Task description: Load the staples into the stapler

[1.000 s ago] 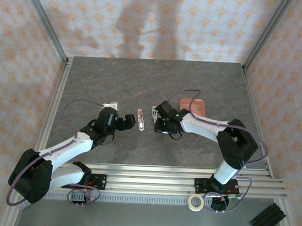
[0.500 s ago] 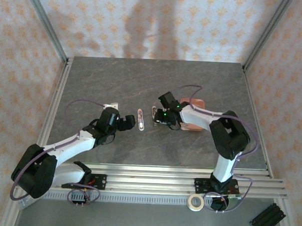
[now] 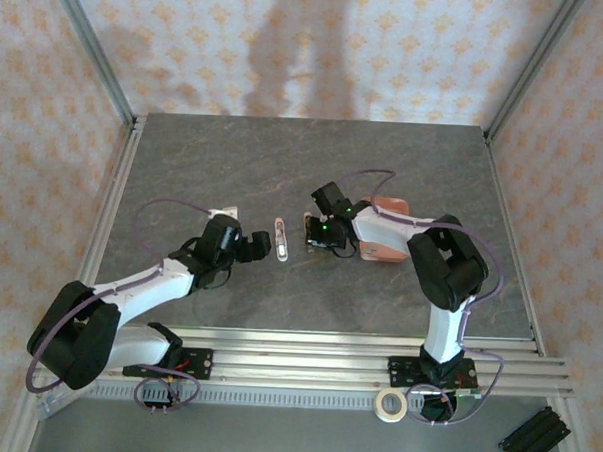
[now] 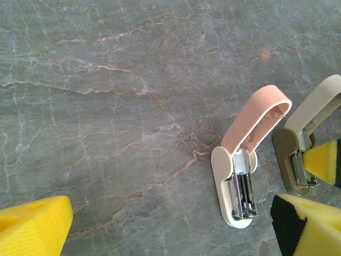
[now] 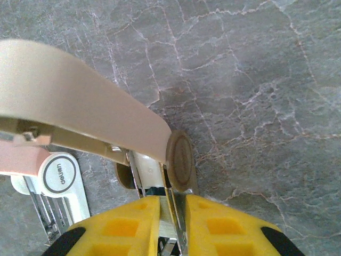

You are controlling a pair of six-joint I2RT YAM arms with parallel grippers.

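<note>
stapler point(image 5: 80, 101), lower centre: light, slick, tiny. your right gripper point(image 5: 173, 212) pinches its metal channel point(image 5: 144, 173); left gripper point(image 4: 170, 226) spread wide. grip low.

This is a robotics lab work cell built for tabletop trials. Two white-and-black arms, the left arm point(image 3: 129, 289) and the right arm point(image 3: 444, 282), are bolted to slotted aluminium rails point(image 3: 306, 351) at the near edge of a grey marble-patterned tabletop point(image 3: 234, 163). Aluminium frame posts point(image 3: 91, 47) box the table in, with floral-patterned backdrop panels point(image 3: 289, 45) as walls behind them. Purple cables point(image 3: 162, 203) loop off the arms, and a roll of tape point(image 3: 391, 403) lies beside the right arm's base.
</note>
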